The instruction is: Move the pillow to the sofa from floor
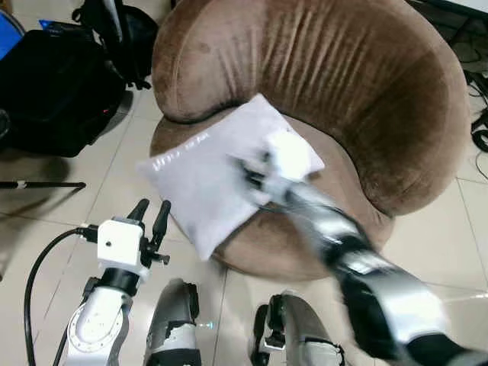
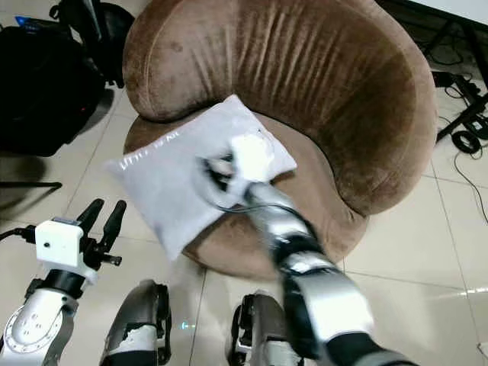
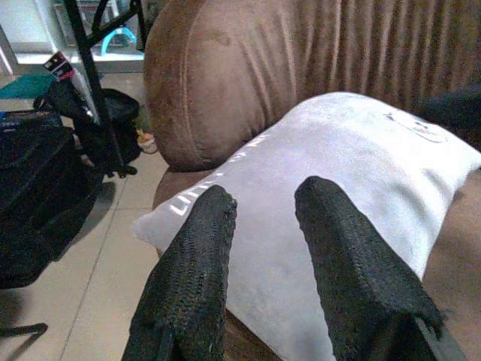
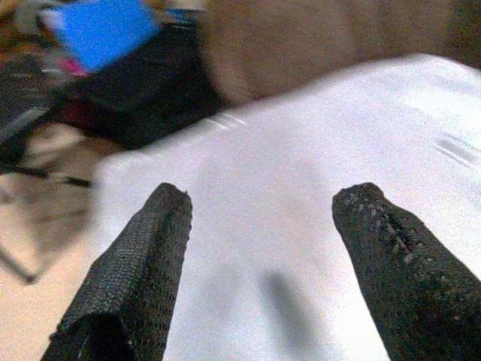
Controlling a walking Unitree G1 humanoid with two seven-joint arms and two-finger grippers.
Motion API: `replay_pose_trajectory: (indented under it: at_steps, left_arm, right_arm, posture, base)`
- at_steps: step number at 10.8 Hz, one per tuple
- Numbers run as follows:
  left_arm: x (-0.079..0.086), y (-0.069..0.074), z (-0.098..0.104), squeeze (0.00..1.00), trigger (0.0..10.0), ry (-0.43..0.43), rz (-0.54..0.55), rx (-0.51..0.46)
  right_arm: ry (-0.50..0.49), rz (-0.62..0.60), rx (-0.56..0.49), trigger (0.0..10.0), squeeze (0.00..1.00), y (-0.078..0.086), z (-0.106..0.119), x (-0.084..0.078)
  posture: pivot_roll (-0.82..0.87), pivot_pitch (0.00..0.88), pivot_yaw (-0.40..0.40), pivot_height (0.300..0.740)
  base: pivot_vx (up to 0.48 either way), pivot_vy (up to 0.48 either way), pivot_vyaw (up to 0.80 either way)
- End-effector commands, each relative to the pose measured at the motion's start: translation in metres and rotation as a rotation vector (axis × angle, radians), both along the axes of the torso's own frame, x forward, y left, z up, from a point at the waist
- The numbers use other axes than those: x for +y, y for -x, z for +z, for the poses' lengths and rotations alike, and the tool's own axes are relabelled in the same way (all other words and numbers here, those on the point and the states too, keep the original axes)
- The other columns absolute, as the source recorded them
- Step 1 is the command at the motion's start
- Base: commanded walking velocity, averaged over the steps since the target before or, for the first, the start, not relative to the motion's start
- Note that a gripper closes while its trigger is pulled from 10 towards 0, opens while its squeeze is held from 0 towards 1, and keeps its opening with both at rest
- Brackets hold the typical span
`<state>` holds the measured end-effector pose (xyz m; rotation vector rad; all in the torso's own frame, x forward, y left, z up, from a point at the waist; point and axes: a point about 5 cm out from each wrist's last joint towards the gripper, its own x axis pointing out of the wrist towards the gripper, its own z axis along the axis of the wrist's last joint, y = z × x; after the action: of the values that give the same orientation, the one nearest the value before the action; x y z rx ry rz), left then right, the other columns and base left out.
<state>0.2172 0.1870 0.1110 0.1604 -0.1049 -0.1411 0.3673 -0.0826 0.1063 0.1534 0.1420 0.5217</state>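
Left gripper (image 1: 150, 215) sits nearest me, raised over the floor tiles just short of the seat, its two black fingers parted with nothing between them and aimed at the pillow's near edge. Beyond it my right gripper (image 4: 259, 226) is stretched out over the pillow (image 1: 217, 168), fingers spread wide and empty, the white fabric lying under them; the arm is blurred in the head views, so I cannot tell whether the tips touch the cloth. I count one pillow, and it lies flat on the sofa (image 1: 366, 84) seat cushion, but one corner overhangs the front lip toward the floor. That overhang is my worry: as I judge it, if either arm catches the fabric on its way out, or the right fingers snag it, the pillow could slide off the rounded front edge and land back on the tiles. A nudge deeper toward the backrest would settle it. Farther off I count one brown sofa, then one black bag (image 1: 53, 84) on the floor at the far left.
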Motion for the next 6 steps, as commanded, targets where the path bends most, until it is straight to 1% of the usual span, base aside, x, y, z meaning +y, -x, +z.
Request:
replay_pose_trajectory:
  at_steps: [1,3,4,5,6]
  left_arm:
    - [-0.004,0.001,-0.005,0.00,10.0,0.008,-0.020,0.013]
    - [-0.008,-0.012,-0.004,0.00,10.0,0.017,-0.046,0.005]
    - [-0.008,-0.014,-0.004,0.00,10.0,0.017,-0.050,0.002]
    - [-0.008,-0.020,-0.005,0.00,10.0,0.011,-0.056,0.010]
    - [-0.008,-0.025,-0.007,0.00,10.0,0.004,-0.060,0.017]
  right_arm:
    - [-0.014,-0.056,-0.019,10.0,0.00,-0.001,0.000,-0.012]
    - [0.006,-0.183,-0.008,10.0,0.00,0.003,-0.010,-0.042]
    - [0.025,-0.205,0.000,10.0,0.00,0.004,-0.013,-0.047]
    - [0.084,-0.308,0.060,10.0,0.00,0.007,-0.023,-0.061]
    - [0.100,-0.392,0.109,10.0,0.00,0.009,-0.030,-0.072]
  posture:
    - [0.15,0.190,-0.097,0.675]
    - [0.12,0.181,-0.074,0.675]
    - [0.11,0.178,-0.066,0.675]
    - [0.09,0.176,-0.046,0.675]
    - [0.08,0.168,-0.036,0.675]
  base:
    - [0.000,0.000,0.00]
    - [0.000,0.000,0.00]
    - [0.000,0.000,0.00]
    - [0.000,0.000,0.00]
    - [0.000,0.000,0.00]
